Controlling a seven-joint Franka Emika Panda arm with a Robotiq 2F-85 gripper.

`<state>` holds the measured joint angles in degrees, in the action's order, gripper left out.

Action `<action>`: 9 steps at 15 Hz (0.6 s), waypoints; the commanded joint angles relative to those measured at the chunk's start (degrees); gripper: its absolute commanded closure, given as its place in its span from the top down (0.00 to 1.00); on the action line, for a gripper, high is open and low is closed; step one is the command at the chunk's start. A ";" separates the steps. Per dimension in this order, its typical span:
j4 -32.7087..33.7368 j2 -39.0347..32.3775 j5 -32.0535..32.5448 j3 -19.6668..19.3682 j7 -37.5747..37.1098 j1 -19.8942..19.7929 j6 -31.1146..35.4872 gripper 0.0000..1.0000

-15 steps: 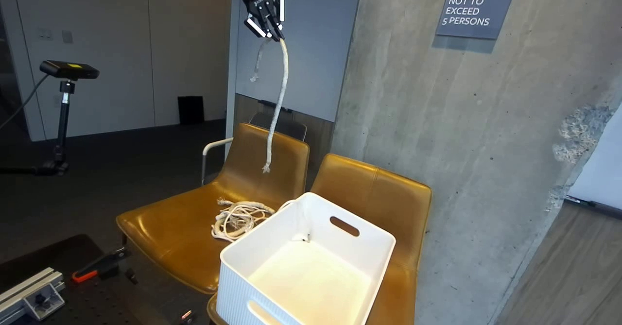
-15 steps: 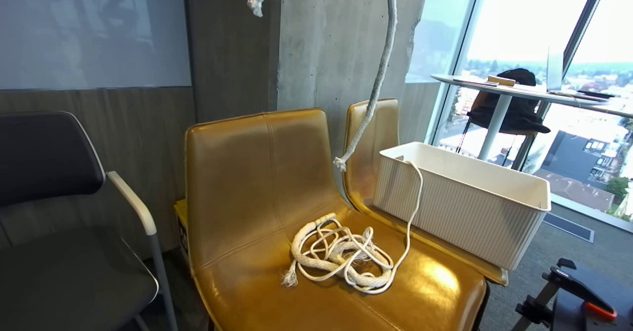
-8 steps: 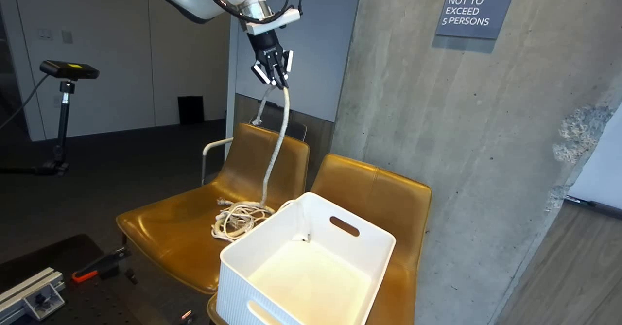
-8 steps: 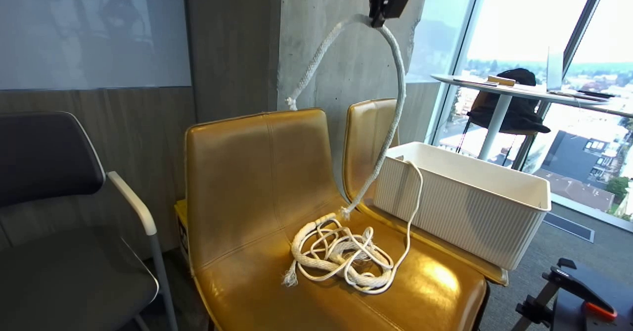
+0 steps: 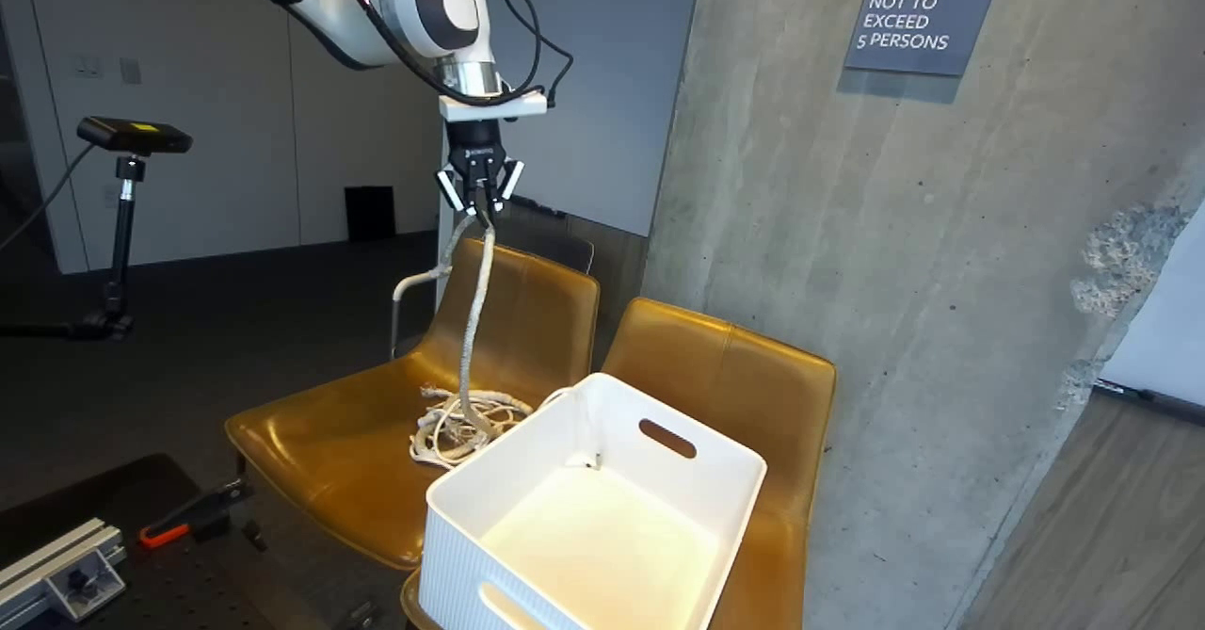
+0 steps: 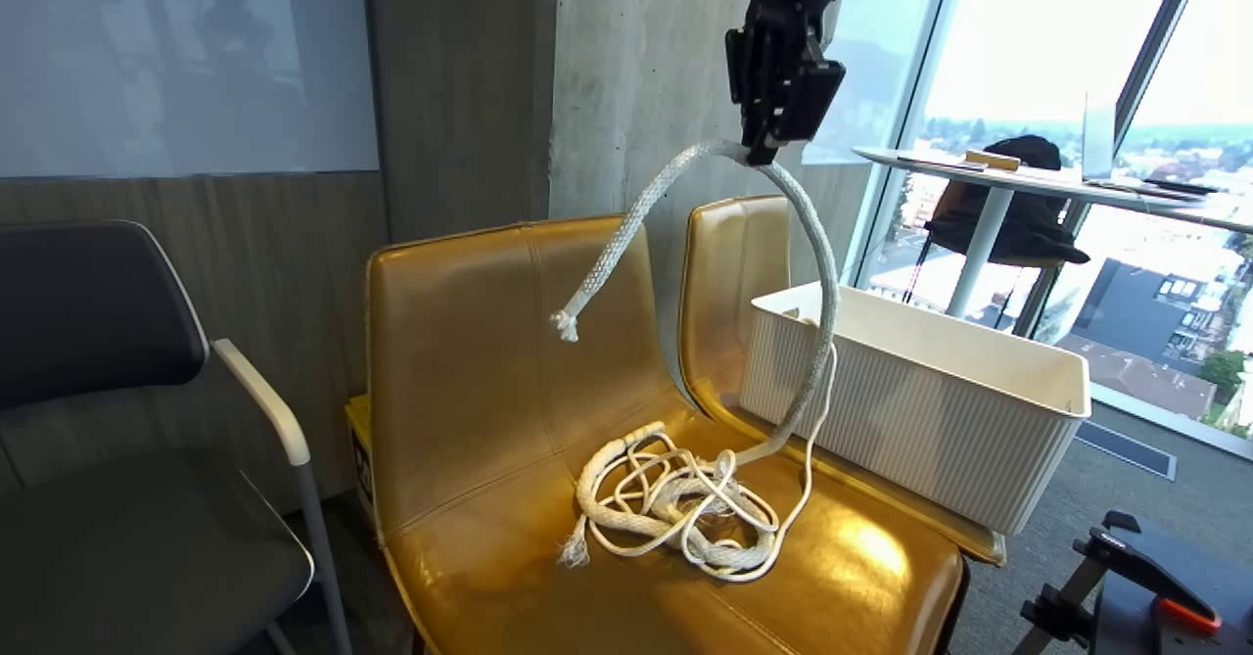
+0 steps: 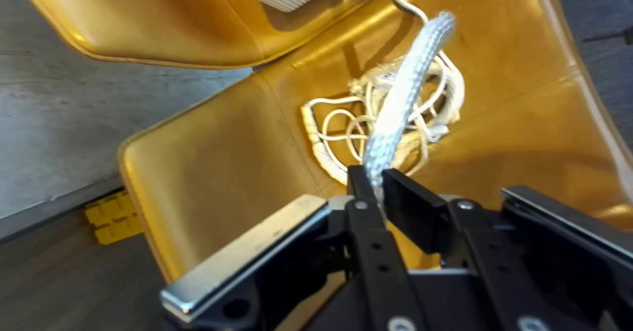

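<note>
Rough braided rope (image 7: 404, 96), glossy leather-like chair (image 6: 489, 371)

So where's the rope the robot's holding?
Left of centre in an exterior view: the rope hangs from the gripper, reaching down to the cord pile on a tan chair.

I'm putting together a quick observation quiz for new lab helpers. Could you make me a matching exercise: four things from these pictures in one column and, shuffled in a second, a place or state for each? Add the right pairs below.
Things
1. bin
2. single rope
3. occupancy sign
4. rope pile

Places and states
A. pinched between the jaws, drooping to both sides
B. lying in tangled loops on a brown seat
C. ribbed on the outside and open at the top
D. mounted on the concrete wall

Right pairs: 1-C, 2-A, 3-D, 4-B
</note>
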<state>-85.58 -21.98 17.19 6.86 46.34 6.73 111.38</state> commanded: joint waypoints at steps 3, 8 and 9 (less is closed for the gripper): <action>-18.97 8.64 -8.71 2.13 -1.10 -1.59 9.35 0.04; -24.92 6.78 -8.22 1.24 -1.97 -1.73 23.58 0.04; -25.01 5.68 -7.60 0.94 -2.54 -1.79 25.88 0.04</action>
<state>-108.49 -15.66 9.17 7.98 44.92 5.75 130.96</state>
